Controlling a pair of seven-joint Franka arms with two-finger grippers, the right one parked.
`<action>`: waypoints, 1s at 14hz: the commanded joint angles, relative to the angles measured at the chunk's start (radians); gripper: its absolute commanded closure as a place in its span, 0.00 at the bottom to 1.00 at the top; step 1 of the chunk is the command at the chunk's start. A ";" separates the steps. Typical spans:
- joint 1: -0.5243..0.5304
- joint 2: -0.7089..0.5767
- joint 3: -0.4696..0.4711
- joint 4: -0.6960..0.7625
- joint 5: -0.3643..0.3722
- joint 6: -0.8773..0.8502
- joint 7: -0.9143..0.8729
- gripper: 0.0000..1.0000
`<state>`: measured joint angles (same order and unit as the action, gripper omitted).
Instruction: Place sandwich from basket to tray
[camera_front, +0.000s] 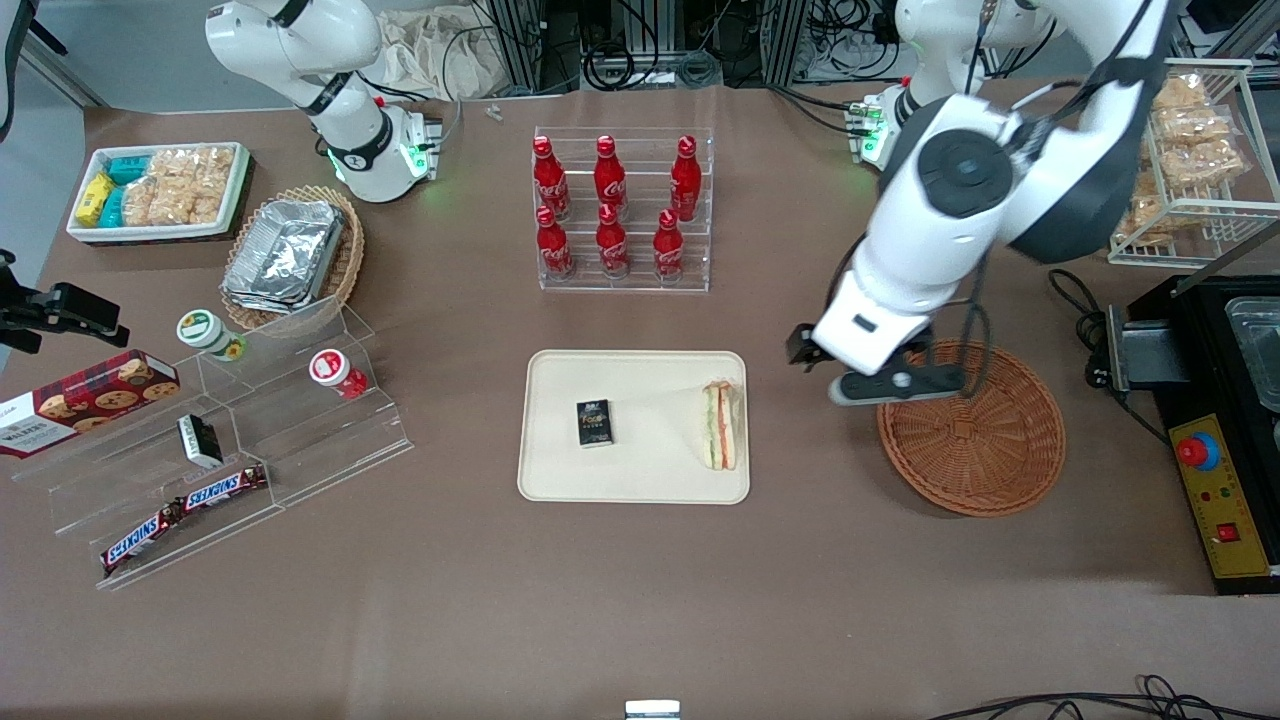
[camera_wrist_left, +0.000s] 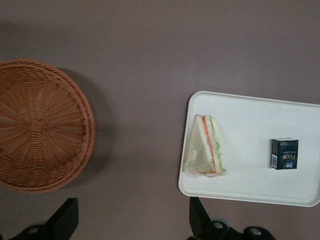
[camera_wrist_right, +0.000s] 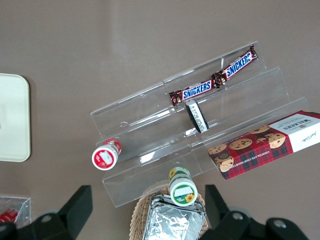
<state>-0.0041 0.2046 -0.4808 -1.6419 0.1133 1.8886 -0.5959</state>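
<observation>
High front overview of the whole table; left wrist view straight down, probably higher than the gripper (camera_front: 880, 385), sharing tray (camera_front: 560, 470) (camera_wrist_left: 300, 192), sandwich (camera_front: 721, 425) (camera_wrist_left: 206, 152), basket (camera_front: 1000, 450) (camera_wrist_left: 45, 125).

In the front view the working arm covers the part of the basket (camera_front: 975, 440) farthest from the camera. The tool (camera_front: 868, 372) hangs above the tabletop (camera_front: 640, 580) between basket and tray (camera_front: 560, 470); in the wrist view only two dark fingertips (camera_wrist_left: 65, 220) show, well apart, the rest cut off by the picture's edge. The side edges clip the basket and one end of the tray. The finer print on the small dark box (camera_front: 594, 422) on the tray is too small to read. The sandwich (camera_front: 720, 425) label cannot be made out through the wrap.
</observation>
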 joint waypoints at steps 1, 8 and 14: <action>0.084 -0.105 -0.001 -0.030 -0.082 -0.113 0.137 0.00; 0.282 -0.301 0.011 -0.036 -0.165 -0.351 0.381 0.00; 0.049 -0.363 0.329 -0.038 -0.162 -0.439 0.387 0.00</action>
<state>0.1236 -0.1176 -0.2365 -1.6483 -0.0364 1.4765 -0.2191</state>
